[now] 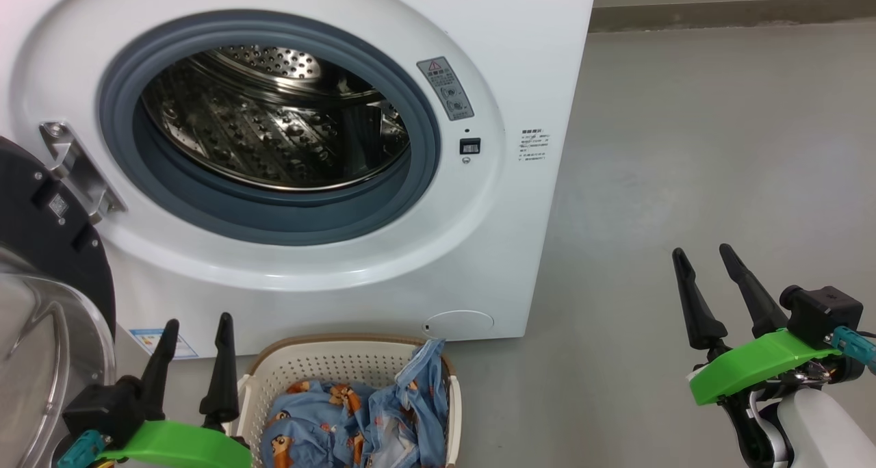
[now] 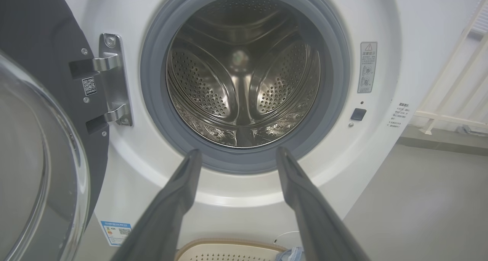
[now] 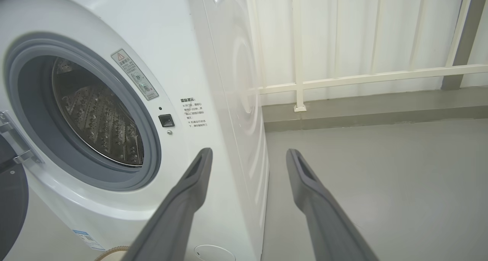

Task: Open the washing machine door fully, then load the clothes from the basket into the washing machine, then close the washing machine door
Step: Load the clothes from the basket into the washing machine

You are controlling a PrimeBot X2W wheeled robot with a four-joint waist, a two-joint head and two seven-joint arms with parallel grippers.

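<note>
washing machine door (image 1: 41,235) hangs swung out left of the left end effector (image 1: 198,321), matte inner side and glass bowl facing the robot, hinge (image 1: 75,167) exposed. Looks fully open, so I'd call step one done. Left end effector: fingers spread wide, nothing between them, aimed up at the lower gasket (image 1: 226,211). Just right of it sits the basket (image 1: 321,369) on the floor (image 1: 684,146), close in front of the washing machine (image 1: 534,78); can't tell if they touch. clothes (image 1: 356,413) are bunched in the basket, one fold riding up against its far right rim. drum (image 1: 274,126) is above and ahead of the left end effector, empty as far as I can see. Right end effector (image 1: 701,250): also spread, empty, well right of the basket over bare floor, off the machine's right corner. Handling call: clothes are light and limp, so they will drape and trail, and thin fabric can slip from a tip pinch. Take a deep bite on the thick bunch mid-pile or that raised fold, not a single edge. Risks: a trailing end snagging the rim or hanging on the gasket, and the light basket lifting with the load.
</note>
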